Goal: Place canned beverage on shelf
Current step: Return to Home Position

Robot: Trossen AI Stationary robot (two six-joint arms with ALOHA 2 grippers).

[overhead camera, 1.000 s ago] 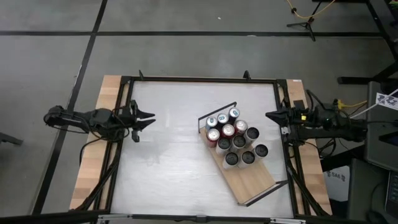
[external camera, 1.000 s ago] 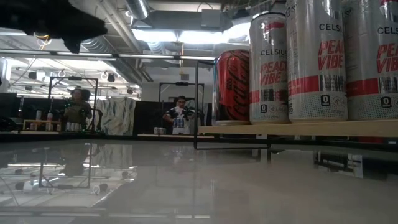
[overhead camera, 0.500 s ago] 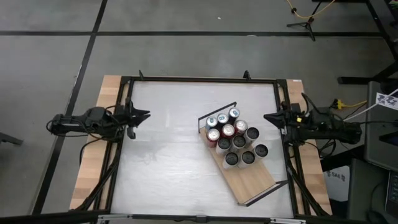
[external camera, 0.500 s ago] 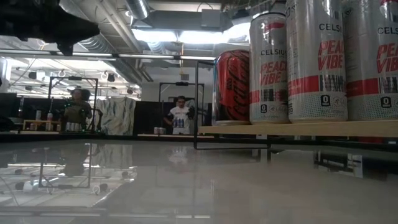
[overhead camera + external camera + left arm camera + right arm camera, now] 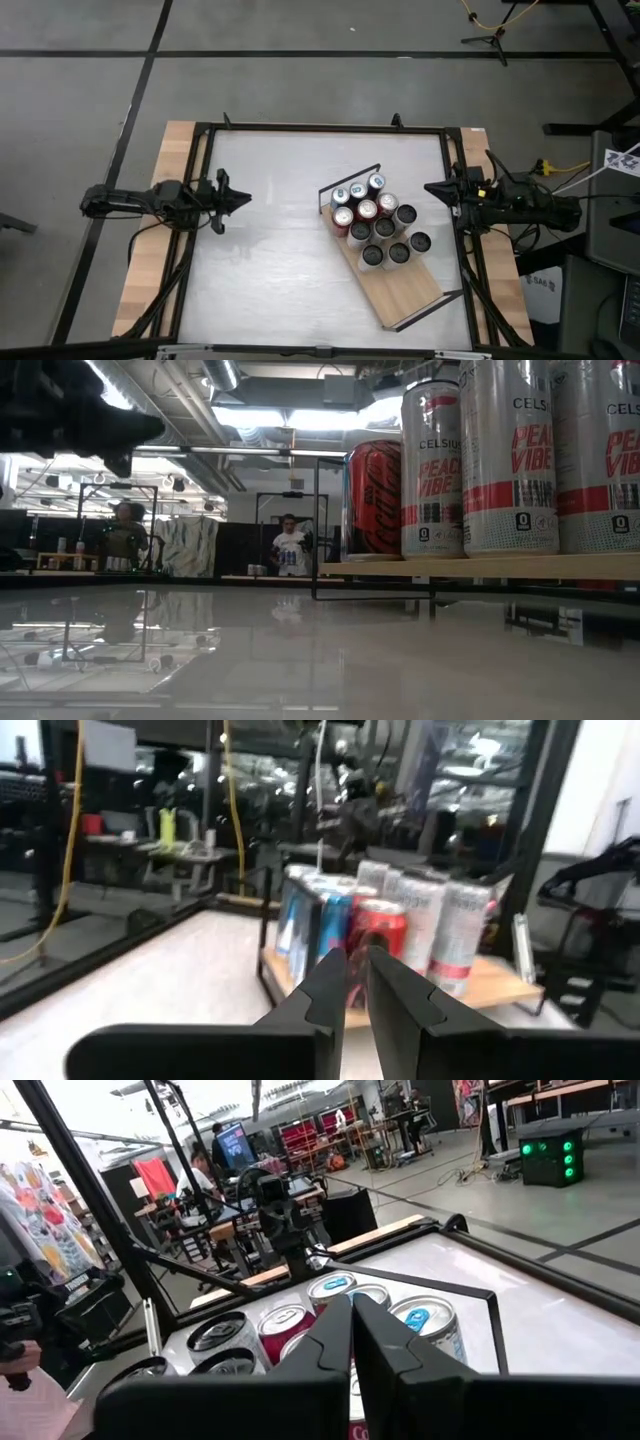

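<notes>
Pretty sure the stocking part is done and I'm on the go-home step. I can't spot a loose can anywhere on the table (image 5: 270, 280), and neither of my hands is carrying anything. My left pincer (image 5: 240, 198) hangs over the left edge of the table, fingers pinched almost together with only a sliver of a gap and nothing between them. My right pincer (image 5: 430, 188) is at the right edge, near the shelf's loaded end, fingers likewise closed on air. The shelf (image 5: 410, 290) lies slantwise across the right half of the table, well apart from my left side. It's a long light-wood board with a thin black wire rail (image 5: 350, 178) at each short end. The cans (image 5: 380, 228) are all bunched at the far end against that rail, upright and touching in tidy rows — silver-blue tops nearest the rail, red tops next, darker tops after that. From table height the white-and-pink cans (image 5: 510, 460) stand in a line with a red can (image 5: 375, 500) beside them, all sitting flat on the board. The near end of the board is bare wood. What's next, I reckon: nothing to grab, just fold both arms to rest with the fingers shut — and the right one should mind the cans it's parked next to, since a nudge there could topple a row.
</notes>
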